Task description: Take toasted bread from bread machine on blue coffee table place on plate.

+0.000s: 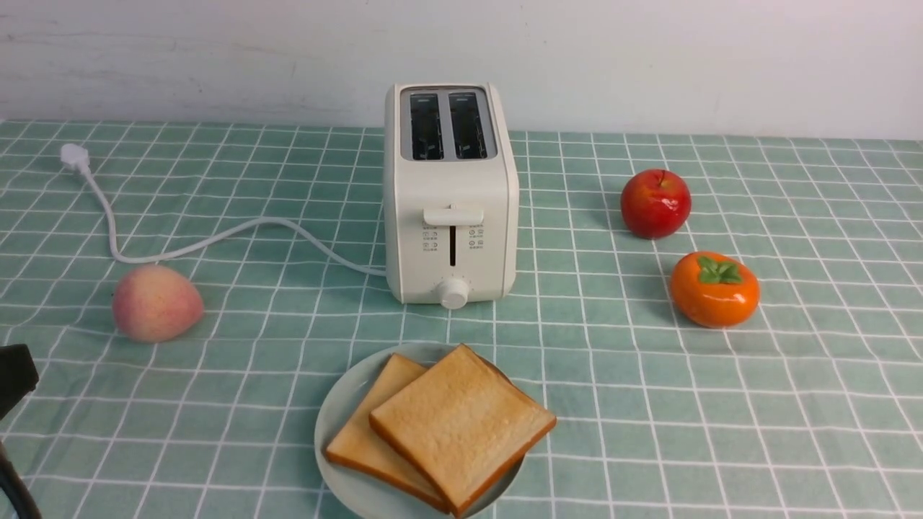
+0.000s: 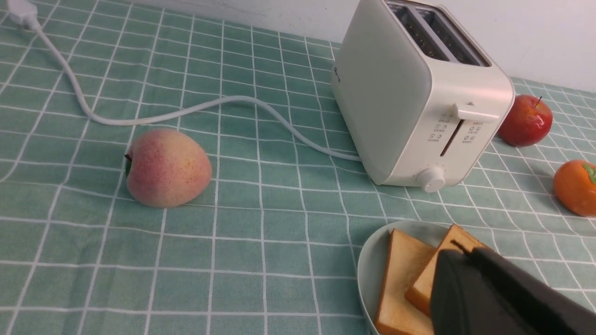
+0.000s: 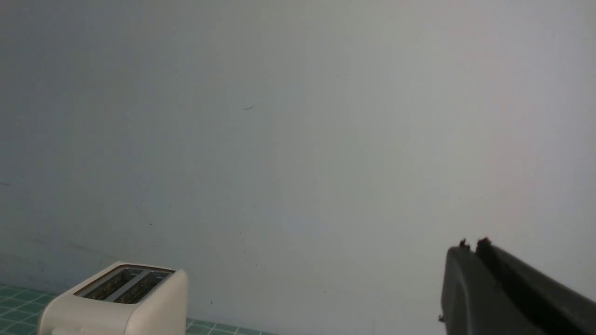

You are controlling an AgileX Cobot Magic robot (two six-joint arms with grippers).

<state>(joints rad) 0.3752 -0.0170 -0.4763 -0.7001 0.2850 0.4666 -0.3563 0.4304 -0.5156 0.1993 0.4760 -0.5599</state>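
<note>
Two slices of toasted bread lie overlapping on the plate [image 1: 339, 411]: the upper slice [image 1: 461, 425] rests across the lower slice [image 1: 360, 440]. The plate sits on the blue coffee table [image 1: 649, 404], just in front of the bread machine [image 1: 451, 194], whose two slots are empty. In the left wrist view my left gripper [image 2: 458, 251] is shut and holds nothing; it is raised short of the plate and hides part of the upper slice. My right gripper [image 3: 471, 244] is shut and empty, raised toward the wall, with the bread machine [image 3: 116, 302] low in its view.
A peach [image 1: 156, 303] lies left of the bread machine. A red apple [image 1: 655, 203] and an orange persimmon [image 1: 714, 288] lie to its right. The white cord [image 1: 216, 241] runs left to its plug [image 1: 74, 156]. A black part of my left arm [image 1: 14, 378] shows at the left edge.
</note>
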